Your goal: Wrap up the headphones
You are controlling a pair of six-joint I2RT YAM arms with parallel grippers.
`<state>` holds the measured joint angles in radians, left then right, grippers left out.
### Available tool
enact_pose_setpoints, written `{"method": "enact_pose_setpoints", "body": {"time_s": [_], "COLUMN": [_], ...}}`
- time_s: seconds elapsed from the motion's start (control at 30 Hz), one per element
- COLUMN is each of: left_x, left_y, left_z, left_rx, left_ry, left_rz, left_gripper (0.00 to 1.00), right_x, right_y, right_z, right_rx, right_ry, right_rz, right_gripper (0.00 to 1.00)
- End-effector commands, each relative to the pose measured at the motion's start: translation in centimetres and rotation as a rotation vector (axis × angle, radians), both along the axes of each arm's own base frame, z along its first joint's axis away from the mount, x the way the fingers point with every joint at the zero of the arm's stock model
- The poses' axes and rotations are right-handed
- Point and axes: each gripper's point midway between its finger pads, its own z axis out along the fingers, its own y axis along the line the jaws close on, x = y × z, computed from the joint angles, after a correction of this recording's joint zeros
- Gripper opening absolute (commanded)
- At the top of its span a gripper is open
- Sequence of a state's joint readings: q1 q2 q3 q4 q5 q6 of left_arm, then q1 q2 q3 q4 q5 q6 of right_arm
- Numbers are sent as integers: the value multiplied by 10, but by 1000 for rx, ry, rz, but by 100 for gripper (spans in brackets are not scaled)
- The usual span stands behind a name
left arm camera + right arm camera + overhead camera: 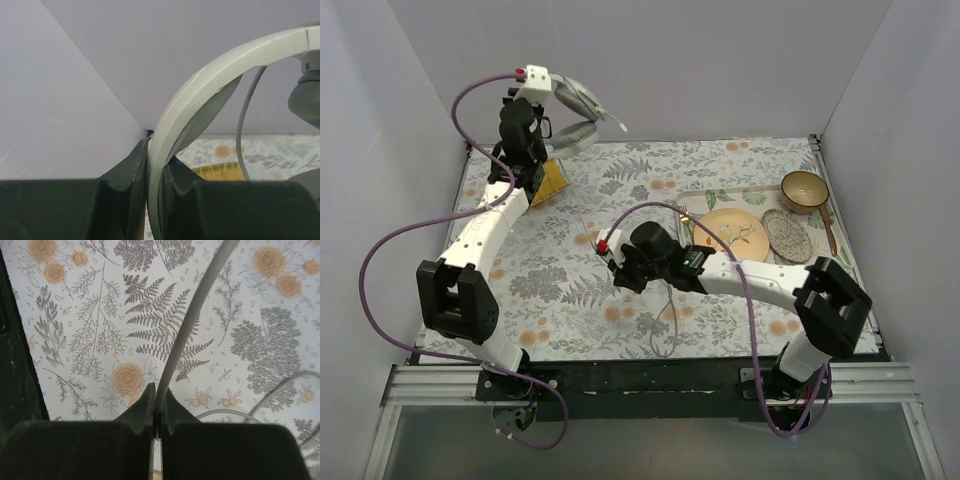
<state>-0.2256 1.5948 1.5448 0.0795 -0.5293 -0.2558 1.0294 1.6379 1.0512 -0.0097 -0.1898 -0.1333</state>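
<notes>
The light grey-white headphones [578, 112] hang in the air at the back left, above the table's far corner. My left gripper [545, 128] is shut on their curved headband [200, 85], which is pinched between the black fingers at the left gripper [155, 165]. An earcup [305, 97] shows at the right edge of the left wrist view, with the thin grey cord [245, 130] beside it. My right gripper [620, 272] is low over the middle of the table. In the right wrist view the right gripper [157, 400] is shut on the cord [192, 315]. Slack cord loops toward the front edge [670, 325].
A yellow item [552, 182] lies on the floral tablecloth under the left arm. At the back right are a tan plate [735, 233], a grey speckled dish [786, 235] and a brown bowl [804, 190]. White walls enclose the back and both sides.
</notes>
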Motion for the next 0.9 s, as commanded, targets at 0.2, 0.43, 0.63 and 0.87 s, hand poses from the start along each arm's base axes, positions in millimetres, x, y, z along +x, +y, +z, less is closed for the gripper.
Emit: {"method": "enact_pose_setpoints", "body": {"time_s": [0.2, 0.43, 0.63, 0.87], "left_x": [-1, -26, -74, -120], "left_y": [17, -21, -71, -122], "left_z": [-42, -104, -147, -181], "left_rx": [308, 348, 461, 218], "left_ry": [-54, 155, 303, 535], "left_rz": [89, -156, -352, -622], "left_gripper": [0, 0, 0, 0], "right_x": [39, 108, 157, 212], "right_y": [-50, -100, -119, -139], "right_z": [149, 209, 250, 266], "right_rx": [126, 207, 261, 278], "right_ry": [-292, -391, -467, -467], "right_rz": [-163, -412, -487, -547], "right_gripper": [1, 1, 1, 1]}}
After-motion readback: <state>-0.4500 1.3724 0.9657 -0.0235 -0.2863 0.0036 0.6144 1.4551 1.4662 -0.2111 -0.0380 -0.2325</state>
